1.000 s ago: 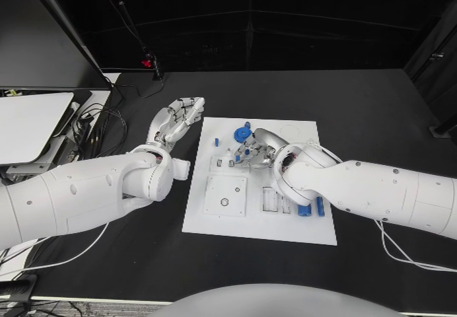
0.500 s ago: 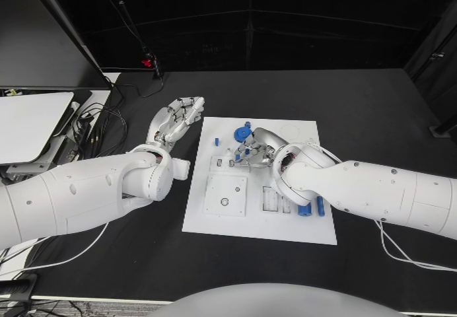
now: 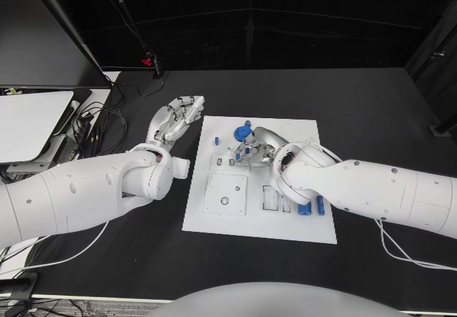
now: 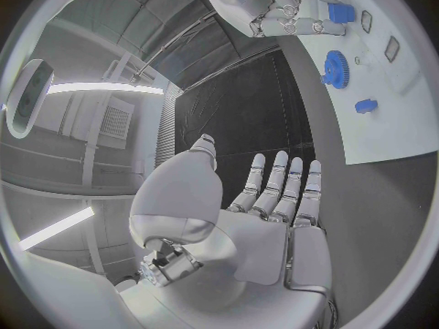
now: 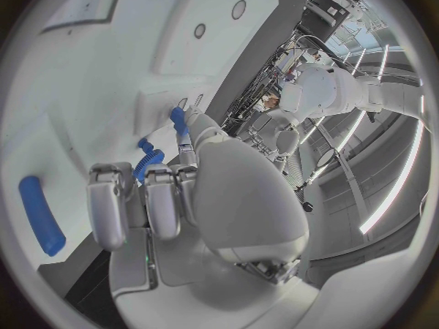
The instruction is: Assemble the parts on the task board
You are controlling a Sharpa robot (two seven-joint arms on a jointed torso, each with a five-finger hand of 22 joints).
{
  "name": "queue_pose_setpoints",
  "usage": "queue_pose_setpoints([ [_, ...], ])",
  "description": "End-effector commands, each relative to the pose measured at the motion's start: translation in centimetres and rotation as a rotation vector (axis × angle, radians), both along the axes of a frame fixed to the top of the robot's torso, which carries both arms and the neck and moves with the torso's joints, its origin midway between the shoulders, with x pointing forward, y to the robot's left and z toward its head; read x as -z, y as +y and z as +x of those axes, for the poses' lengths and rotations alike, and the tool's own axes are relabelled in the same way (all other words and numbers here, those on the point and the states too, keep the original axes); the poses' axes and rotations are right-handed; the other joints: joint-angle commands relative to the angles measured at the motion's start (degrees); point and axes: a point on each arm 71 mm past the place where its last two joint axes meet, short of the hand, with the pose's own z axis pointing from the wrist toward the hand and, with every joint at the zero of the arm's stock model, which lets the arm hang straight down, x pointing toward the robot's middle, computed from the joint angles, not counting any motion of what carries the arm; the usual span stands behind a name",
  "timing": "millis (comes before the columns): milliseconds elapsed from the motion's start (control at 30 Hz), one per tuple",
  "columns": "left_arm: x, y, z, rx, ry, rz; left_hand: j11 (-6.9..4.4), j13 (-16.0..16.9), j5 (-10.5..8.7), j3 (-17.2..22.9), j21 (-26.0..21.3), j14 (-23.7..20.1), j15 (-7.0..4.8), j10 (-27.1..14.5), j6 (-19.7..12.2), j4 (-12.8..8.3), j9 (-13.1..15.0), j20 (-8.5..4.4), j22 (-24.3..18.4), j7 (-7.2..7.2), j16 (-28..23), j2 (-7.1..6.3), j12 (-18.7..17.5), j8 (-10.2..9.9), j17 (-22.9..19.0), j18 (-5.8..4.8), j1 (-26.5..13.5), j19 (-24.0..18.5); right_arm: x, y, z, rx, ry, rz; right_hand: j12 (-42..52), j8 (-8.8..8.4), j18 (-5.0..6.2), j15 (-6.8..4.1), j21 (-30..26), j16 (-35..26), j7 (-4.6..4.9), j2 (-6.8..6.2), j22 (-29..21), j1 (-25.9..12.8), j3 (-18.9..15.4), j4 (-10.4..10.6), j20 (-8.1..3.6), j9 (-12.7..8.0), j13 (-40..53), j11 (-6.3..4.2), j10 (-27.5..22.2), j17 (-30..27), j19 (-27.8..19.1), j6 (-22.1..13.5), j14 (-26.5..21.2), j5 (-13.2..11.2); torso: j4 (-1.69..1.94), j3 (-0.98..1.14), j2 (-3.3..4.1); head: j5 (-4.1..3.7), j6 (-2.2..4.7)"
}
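**Presently: right hand working small blue pieces at the board's upper middle**

Board [image 3: 286, 231]: white plate, centre of the desk [image 3: 381, 105]. Right hand [image 3: 262, 146] sits over its upper middle, fingers curled in around a small blue piece [image 5: 176, 119]. In the right wrist view blue shows between the fingertips; whether it is actually pinched or only touched, I cannot tell.

Left hand [image 3: 177, 119] lies off the board at about 9 o'clock from its top edge, fingers spread flat, holding nothing. The left wrist view confirms the open palm [image 4: 274, 219].

Other pieces: blue gear [image 3: 243, 134] at 12 o'clock on the board, just beside the right hand. Small blue peg [image 3: 217, 141] at about 10 o'clock. Two blue bars [image 3: 312, 208] at about 4 o'clock, next to the slotted block [image 3: 274, 200].

Handling judgement:
- Pieces look like hard moulded plastic: light, stiff, not fragile.
- Smooth faces, so probably slippery under metal fingertips.
- Light enough to skate on the plate if nudged sideways.
- Gear: take it by the rim, across opposite teeth.
- Bars: pinch across the short width near the middle, so they stay level.
- Peg: fingertip pinch on its sides, kept upright for seating.
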Motion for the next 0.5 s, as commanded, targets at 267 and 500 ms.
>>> queue_pose_setpoints([
  [267, -1.67, -0.12, -0.47, 0.026, -0.230, -0.041, -0.05, -0.1, 0.19, -0.3, 0.3, 0.5, 0.00, 0.3, 0.4, 0.0, -0.1, 0.25, 0.1, 8.97, 0.4, 0.54, 0.2, 0.3, -0.1, 0.99, 0.3, 0.0, 0.00, 0.27, -0.05, -0.020, 0.007, -0.013, 0.1, -0.45, -0.42, 0.43, 0.2, 0.1, -0.09, -0.32, 15.1, 0.5, 0.4, -0.6, 0.38, 0.1, 15.1, 0.12, 6.0, 15.1, 6.0, 0.1, 6.1, 0.2, 0.04, 0.00, 0.00, -0.13, -0.10],
  [500, -1.67, -0.10, -0.48, 0.026, -0.230, -0.041, -0.06, -0.1, 0.19, -0.3, 0.3, 0.5, 0.00, 0.3, 0.4, 0.0, -0.1, 0.25, 0.1, 8.97, 0.4, 0.56, 0.2, 0.3, -0.1, 0.99, 0.3, 0.0, 0.02, 0.25, -0.05, -0.021, 0.008, -0.014, 0.1, -1.32, -0.42, 0.61, 0.2, 0.1, 0.30, -1.25, 15.1, -0.3, 0.0, -0.7, 0.53, -0.2, 15.1, 0.44, 6.0, 15.1, 6.0, -1.3, 6.1, -0.1, -0.04, -0.02, 0.02, -0.12, -0.11],
])
